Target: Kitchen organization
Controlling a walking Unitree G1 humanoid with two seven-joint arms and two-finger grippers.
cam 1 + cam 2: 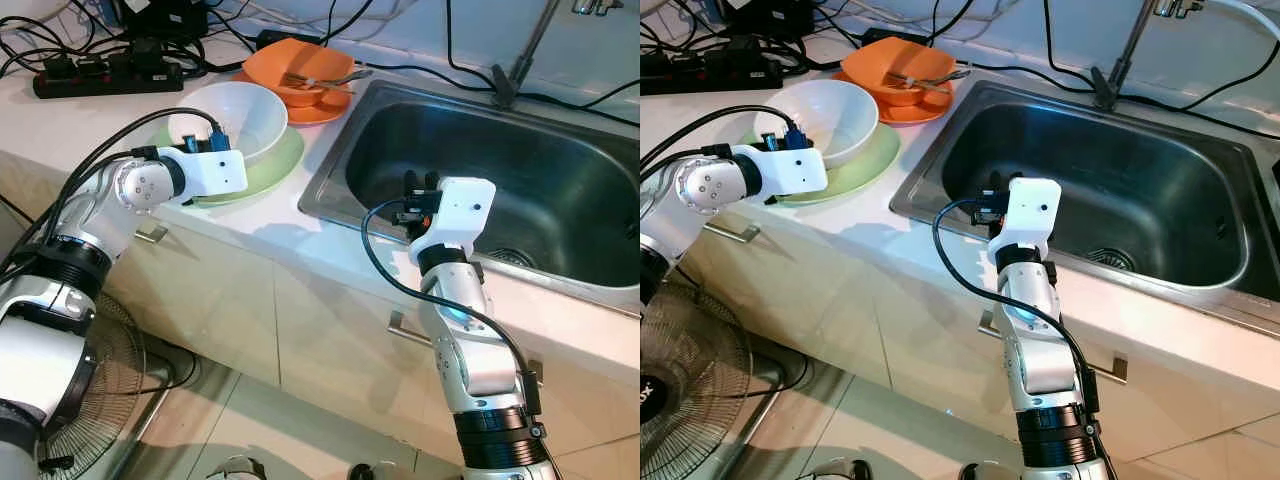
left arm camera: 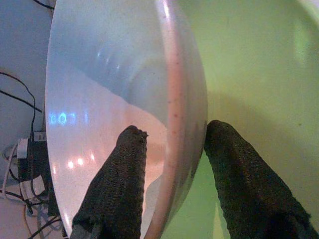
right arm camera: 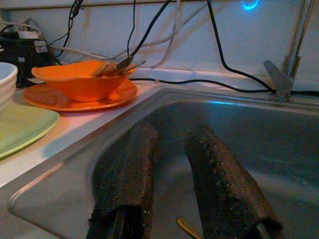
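White bowl [image 1: 232, 118]: I see it sitting on the green plate [image 1: 275, 168] on the counter left of the sink; glossy, deep, and as far as I can make out nothing is in it
Left gripper [image 2: 169, 149]: my fingers straddle the bowl's near rim, one finger [image 2: 122, 184] inside and the other outside over the plate; a gap shows on each side of the rim, so they are spread and not pinching
Orange bowl [image 1: 300, 68]: stands on an orange plate [image 1: 325, 108] behind the white bowl, near the sink's back corner; metal cutlery [image 1: 325, 78] lies in it, handles poking over the edge
Sink [image 1: 600, 290]: steel basin with a drain [image 1: 1110, 258] at the bottom; in the right wrist view a small yellowish thing [image 3: 187, 228] lies on the floor of it, cut off, and I can't tell what it is
Right gripper [image 3: 172, 174]: held level above the sink near its front left edge, fingers apart, holding nothing
Hard to see: the faucet [image 1: 520, 50] is cut off at the top; cables and a power strip [image 1: 105, 75] clutter the back of the counter
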